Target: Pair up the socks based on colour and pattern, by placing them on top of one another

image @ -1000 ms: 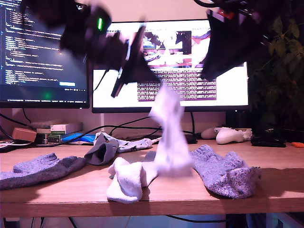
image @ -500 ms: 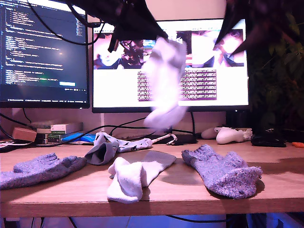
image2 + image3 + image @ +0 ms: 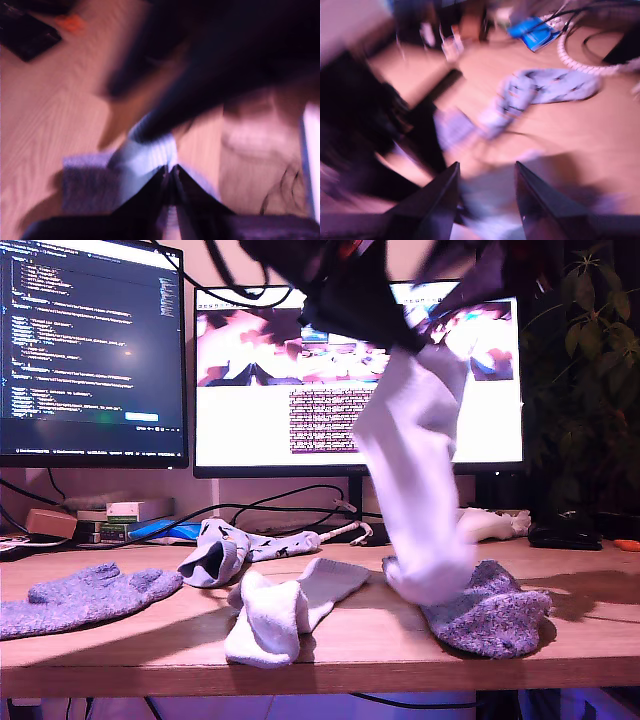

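At the exterior view's left, a fuzzy grey-lavender knit sock (image 3: pixel 85 598) lies flat on the wooden bench (image 3: pixel 350 645). Further right and behind it, a light blue sock printed with small dark figures (image 3: pixel 245 548) lies crumpled with its cuff open toward the camera; the second wrist view shows the same sock stretched out on the wood near a blue flat item and a coiled white cable. Just in front of the blue sock, a plain white sock (image 3: pixel 285 612) rests bunched near the bench's front edge.

Right of centre in the exterior view, a second plain white sock (image 3: pixel 420 485) hangs long from the dark, blurred arms at the top, its toe reaching down to a second fuzzy grey-lavender sock (image 3: pixel 485 612) that lies on the bench.

In the first wrist view, my first gripper (image 3: pixel 171 175) is clenched, its jaws meeting on pale ribbed fabric of the hanging white sock, with grey-lavender knit below. My second gripper (image 3: pixel 486 175) is released, jaws spread apart and holding nothing, above blurred pale cloth.
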Action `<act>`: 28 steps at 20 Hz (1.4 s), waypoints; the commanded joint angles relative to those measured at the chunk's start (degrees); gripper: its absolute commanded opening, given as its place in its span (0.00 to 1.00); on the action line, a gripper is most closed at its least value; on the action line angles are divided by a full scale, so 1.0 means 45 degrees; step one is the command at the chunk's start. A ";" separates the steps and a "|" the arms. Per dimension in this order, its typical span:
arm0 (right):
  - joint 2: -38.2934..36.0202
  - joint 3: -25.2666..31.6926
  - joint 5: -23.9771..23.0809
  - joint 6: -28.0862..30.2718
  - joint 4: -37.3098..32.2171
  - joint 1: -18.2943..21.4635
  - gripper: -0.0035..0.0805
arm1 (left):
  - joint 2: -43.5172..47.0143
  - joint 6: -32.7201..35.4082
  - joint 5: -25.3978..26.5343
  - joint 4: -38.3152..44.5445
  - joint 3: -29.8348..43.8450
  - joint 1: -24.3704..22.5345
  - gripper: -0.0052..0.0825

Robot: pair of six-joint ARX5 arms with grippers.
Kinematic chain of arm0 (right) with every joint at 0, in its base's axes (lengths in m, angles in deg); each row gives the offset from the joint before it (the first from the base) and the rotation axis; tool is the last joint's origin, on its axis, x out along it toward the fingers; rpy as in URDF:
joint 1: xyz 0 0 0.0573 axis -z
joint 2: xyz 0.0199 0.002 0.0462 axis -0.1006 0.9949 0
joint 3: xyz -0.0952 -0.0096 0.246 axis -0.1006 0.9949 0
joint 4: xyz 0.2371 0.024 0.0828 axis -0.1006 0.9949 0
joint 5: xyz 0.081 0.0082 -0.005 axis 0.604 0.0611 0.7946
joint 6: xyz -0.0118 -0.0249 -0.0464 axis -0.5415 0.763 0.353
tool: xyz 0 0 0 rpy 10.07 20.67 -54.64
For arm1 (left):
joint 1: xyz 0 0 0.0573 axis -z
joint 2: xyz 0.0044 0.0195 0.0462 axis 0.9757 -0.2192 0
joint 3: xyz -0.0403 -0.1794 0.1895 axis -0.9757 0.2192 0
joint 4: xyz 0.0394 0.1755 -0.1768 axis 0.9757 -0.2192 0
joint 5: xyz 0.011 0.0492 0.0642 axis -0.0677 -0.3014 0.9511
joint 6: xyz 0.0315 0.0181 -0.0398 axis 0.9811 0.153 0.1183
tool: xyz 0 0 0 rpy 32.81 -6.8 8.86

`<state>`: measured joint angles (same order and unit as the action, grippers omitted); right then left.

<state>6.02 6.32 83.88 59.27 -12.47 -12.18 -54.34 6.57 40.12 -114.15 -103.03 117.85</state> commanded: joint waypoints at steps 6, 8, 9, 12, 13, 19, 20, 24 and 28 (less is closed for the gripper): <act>0.0005 0.0097 -0.0874 0.8524 0.0214 -0.0078 0.41 | 0.0321 0.1972 0.0199 -0.0248 0.0034 -0.0481 0.04; 0.0102 0.0097 -0.0942 0.9301 0.0199 -0.0189 0.42 | 0.0437 0.2399 0.0189 -0.0243 0.0034 -0.0476 0.04; 0.0160 0.0097 -0.0942 0.9583 0.0194 -0.0272 0.42 | 0.0461 0.2856 0.0194 -0.0228 0.0034 -0.0476 0.04; 0.0389 0.0097 -0.0976 1.0146 0.0301 -0.0607 0.42 | 0.0466 0.3089 0.0199 -0.0141 0.0034 -0.0418 0.04; 0.0491 0.0097 -0.1005 1.0200 0.0423 -0.0733 0.42 | 0.0466 0.3094 0.0209 -0.0102 0.0034 -0.0418 0.04; 0.1409 0.0097 -0.1515 1.0584 0.0719 -0.1457 0.42 | 0.0554 0.3094 0.0189 0.0044 0.0015 -0.0418 0.04; 0.1506 0.0097 -0.1889 1.0695 0.0593 -0.1545 0.42 | 0.0554 0.3104 0.0189 0.0010 0.0015 -0.0418 0.04; 0.1627 0.0097 -0.2351 1.0914 0.0350 -0.1666 0.42 | 0.0554 0.3400 0.0185 -0.0272 0.0015 -0.0330 0.04; 0.1642 0.0097 -0.2521 1.0909 -0.0087 -0.1676 0.11 | 0.0554 0.3400 0.0185 -0.0253 0.0015 -0.0136 0.04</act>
<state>12.93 6.32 72.84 108.10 -12.34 -19.46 -52.72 21.58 41.15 -115.53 -103.03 116.72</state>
